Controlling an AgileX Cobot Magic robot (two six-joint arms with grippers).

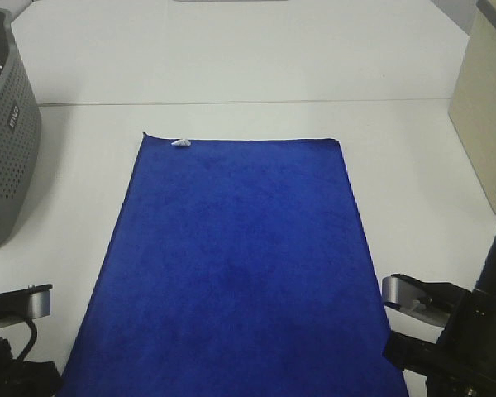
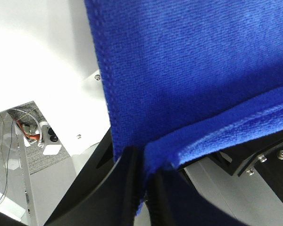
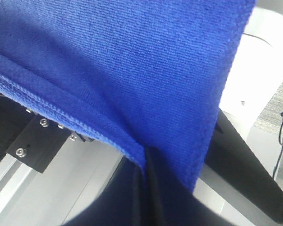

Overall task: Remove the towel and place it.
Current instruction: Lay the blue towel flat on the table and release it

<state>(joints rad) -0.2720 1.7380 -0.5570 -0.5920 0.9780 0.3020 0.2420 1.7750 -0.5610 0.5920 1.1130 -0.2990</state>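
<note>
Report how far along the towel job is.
Done: the towel lies spread flat on the table, apart from the grey basket. In hand: the left gripper and the right gripper each pinch a near corner of it. Left, probably: let go of both corners and back the arms away.
</note>
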